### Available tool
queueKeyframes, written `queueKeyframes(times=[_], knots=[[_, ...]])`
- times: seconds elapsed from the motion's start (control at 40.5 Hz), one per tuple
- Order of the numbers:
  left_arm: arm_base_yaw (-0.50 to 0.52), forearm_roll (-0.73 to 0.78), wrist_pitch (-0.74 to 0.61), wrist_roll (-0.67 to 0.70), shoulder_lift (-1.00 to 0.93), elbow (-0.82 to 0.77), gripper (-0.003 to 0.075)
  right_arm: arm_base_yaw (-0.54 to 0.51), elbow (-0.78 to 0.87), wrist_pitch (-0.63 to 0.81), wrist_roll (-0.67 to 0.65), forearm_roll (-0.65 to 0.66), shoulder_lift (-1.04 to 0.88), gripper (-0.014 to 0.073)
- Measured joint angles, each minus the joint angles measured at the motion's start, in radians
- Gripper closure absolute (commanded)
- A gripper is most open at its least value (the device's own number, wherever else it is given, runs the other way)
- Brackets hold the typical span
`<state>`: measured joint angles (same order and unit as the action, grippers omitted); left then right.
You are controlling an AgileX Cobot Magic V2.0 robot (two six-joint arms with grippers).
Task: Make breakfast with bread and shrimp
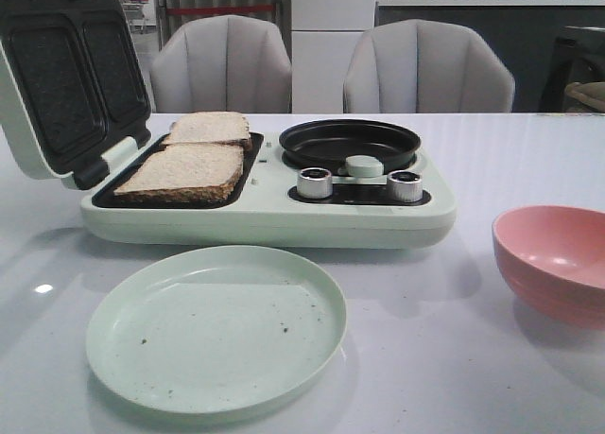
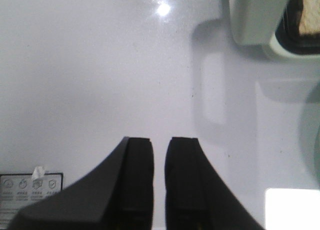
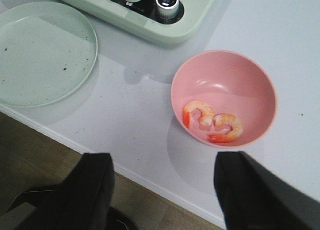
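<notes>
A pale green breakfast maker (image 1: 265, 217) sits on the white table (image 1: 454, 358), its lid (image 1: 57, 75) open, with a small black pan (image 1: 350, 143) and two silver knobs (image 1: 315, 182). In front lies a green plate (image 1: 216, 328) (speckled with crumbs); a pink bowl (image 1: 558, 259) stands to the right.

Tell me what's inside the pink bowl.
Two curled orange-pink shrimp lie touching at the bottom of the pink bowl. From the front view, its rim hides them completely.

Front faces table; wrists overhead, sharing plate (image 1: 216, 328).
</notes>
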<state>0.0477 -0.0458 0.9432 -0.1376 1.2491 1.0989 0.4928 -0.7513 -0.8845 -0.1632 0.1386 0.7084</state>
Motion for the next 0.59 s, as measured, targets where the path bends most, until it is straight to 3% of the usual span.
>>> queueKeyframes(times=[0.148, 0.247, 0.593], knots=[[0.162, -0.258, -0.021, -0.183, 0.114, 0.081, 0.062, 0.0, 0.0, 0.0, 0.0, 0.0, 0.0, 0.0057], [0.216, -0.36, -0.043, -0.259, 0.204, 0.142, 0.062, 0.0, 0.0, 0.0, 0.0, 0.0, 0.0, 0.0057], [0.233, -0.616, -0.086, -0.317, 0.5, 0.41, 0.062, 0.0, 0.0, 0.0, -0.001, 0.0, 0.0, 0.0057]])
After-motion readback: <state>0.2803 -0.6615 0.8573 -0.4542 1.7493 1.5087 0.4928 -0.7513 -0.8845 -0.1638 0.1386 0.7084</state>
